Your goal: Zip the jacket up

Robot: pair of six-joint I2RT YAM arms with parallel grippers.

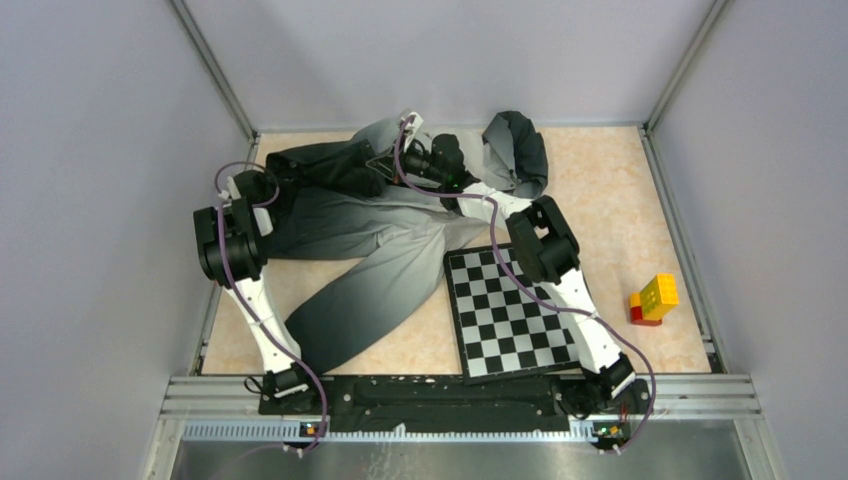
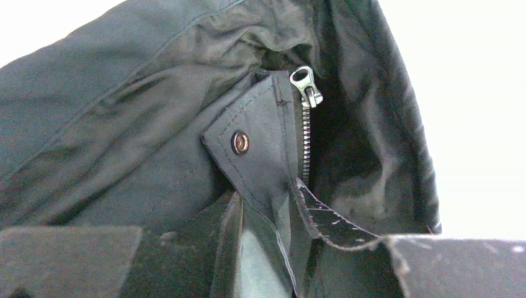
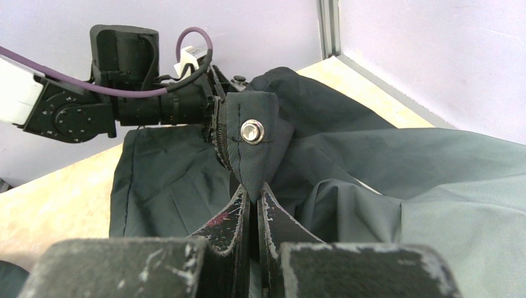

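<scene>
The large soft hooded jacket [image 1: 370, 250], its fabric fading from light grey to charcoal, lies crumpled across the far left and middle of the beige counter [image 1: 620, 200]. Its front edge is raised at the far side, where both arms meet. It looks light, limp and slightly slick, so it will likely sag and slide unless held taut. The firmest holds are the zipper tape and the small silver zipper slider [image 2: 307, 84]. The left arm reaches rightward from the left edge, its left pincer [image 2: 270, 208] closing on fabric below the slider. The right arm stretches far and leftward, its right pincer [image 3: 251, 202] pressed together on the tip of the dark snap-button flap [image 3: 251, 155].
</scene>
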